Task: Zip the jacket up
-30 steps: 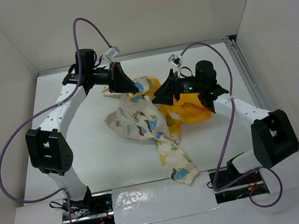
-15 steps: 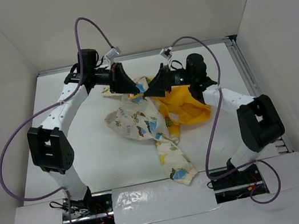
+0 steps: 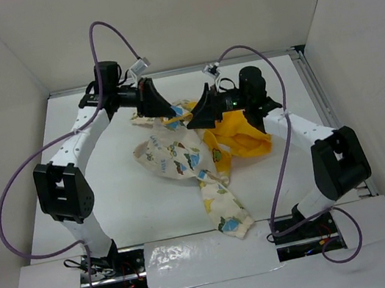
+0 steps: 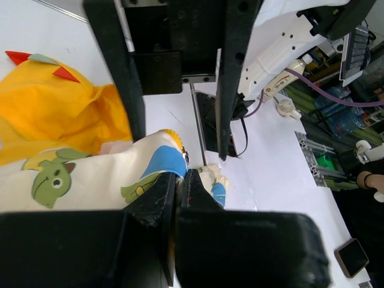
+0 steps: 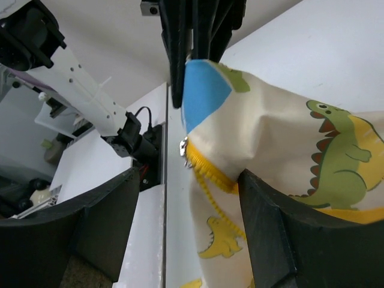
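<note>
Both arms (image 3: pixel 76 138) forward, fingers (image 3: pixel 159 105) nose-to-nose at jacket (image 3: pixel 172 155).

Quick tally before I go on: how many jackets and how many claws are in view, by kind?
jacket: 1
claws: 2 (left claw, right claw)
Total: 3

No legible writing is found in any view.
A small white tag (image 3: pixel 140 66) is too small to be read; the cream fabric jacket (image 3: pixel 172 155) is printed with cartoon dinosaurs and some lettering.
</note>
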